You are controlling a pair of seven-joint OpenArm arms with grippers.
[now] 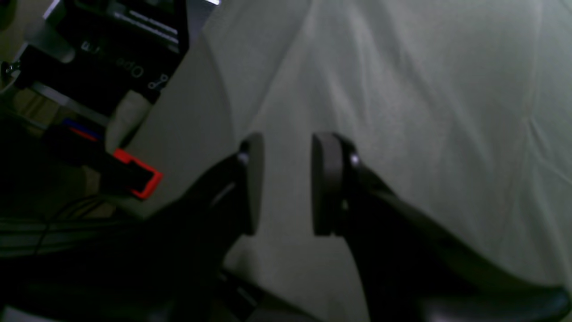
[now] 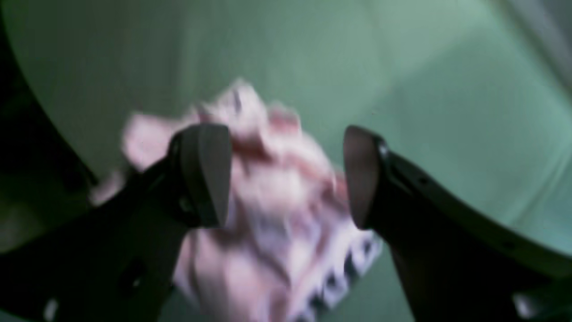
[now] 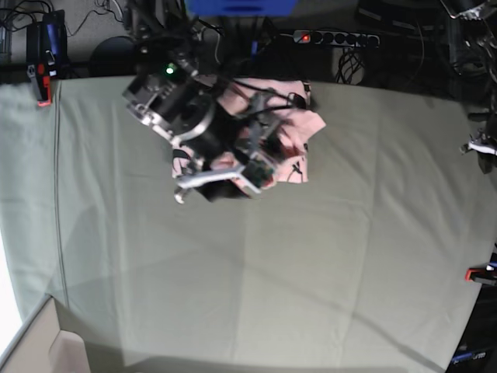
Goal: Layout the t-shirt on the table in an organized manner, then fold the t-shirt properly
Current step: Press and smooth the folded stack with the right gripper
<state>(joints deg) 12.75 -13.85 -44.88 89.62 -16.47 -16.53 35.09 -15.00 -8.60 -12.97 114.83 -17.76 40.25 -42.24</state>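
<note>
The light pink t-shirt (image 3: 299,128) lies crumpled in a heap near the far edge of the table (image 3: 311,272), partly under my right arm. In the right wrist view the t-shirt (image 2: 277,197) is blurred, with black lettering at its lower edge. My right gripper (image 2: 286,174) hangs over it, open, with the jaws spread wide and no cloth pinched. From the base view the right gripper (image 3: 225,180) sits at the heap's near-left side. My left gripper (image 1: 286,183) stands open over bare table cloth (image 1: 402,112), with nothing between its pads.
A red clamp (image 1: 143,176) grips the table edge just left of my left gripper, beside black equipment (image 1: 111,44). More red clamps sit at the far-left corner (image 3: 43,93) and the right edge (image 3: 477,273). A power strip (image 3: 334,37) and cables lie beyond the far edge.
</note>
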